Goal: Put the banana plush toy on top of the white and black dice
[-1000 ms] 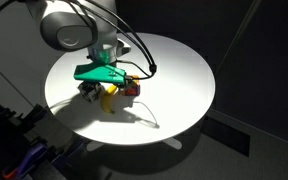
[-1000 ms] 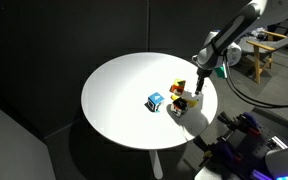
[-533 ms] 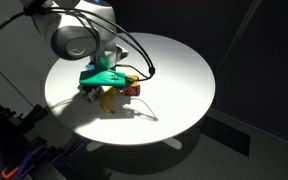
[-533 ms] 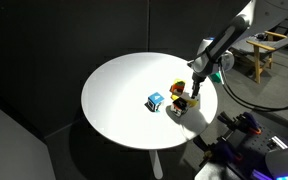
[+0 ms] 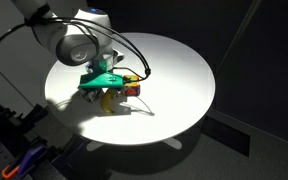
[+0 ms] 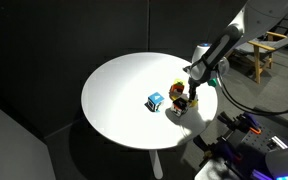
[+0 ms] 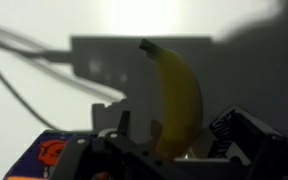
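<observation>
Round white table (image 5: 184,85) (image 6: 119,90) on a white central pedestal (image 6: 156,160), shown in both exterior views against dark surroundings. A blue cube with a white marking stands on the tabletop near the middle. Near it, but apart from it, stands a red and yellow cube (image 6: 177,90) (image 5: 134,88). A light wooden frame (image 6: 259,55) stands beyond the table in the background. Dark equipment with coloured cabling (image 6: 246,150) sits below the table's edge, and similar clutter (image 5: 19,155) fills a lower corner.

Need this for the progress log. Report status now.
Gripper open, straddling the banana plush toy, no grip yet. White and black dice beside the gripper. Red and yellow cube crowding close beside.
</observation>
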Controlling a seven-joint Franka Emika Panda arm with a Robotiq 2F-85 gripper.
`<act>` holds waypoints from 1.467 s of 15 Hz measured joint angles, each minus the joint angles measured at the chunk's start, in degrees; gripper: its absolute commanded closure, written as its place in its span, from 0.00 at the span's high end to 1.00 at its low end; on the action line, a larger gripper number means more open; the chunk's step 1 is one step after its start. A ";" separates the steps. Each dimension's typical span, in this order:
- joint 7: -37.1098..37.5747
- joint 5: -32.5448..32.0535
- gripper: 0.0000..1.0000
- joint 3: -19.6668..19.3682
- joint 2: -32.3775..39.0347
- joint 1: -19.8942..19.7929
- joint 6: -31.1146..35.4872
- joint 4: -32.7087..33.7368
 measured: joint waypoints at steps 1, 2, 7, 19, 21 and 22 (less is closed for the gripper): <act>0.70 -0.37 1.00 0.00 0.36 0.18 0.07 0.15; 1.35 -0.79 1.00 0.00 0.66 0.34 0.11 0.30; 4.98 -2.39 1.00 -0.07 1.89 1.29 1.39 0.96; 10.90 -6.79 1.00 -0.83 3.61 2.07 3.72 2.03; 11.27 -7.04 1.00 -0.94 3.76 2.07 3.73 2.23; 11.58 -7.30 1.00 -1.00 3.83 2.07 3.73 2.34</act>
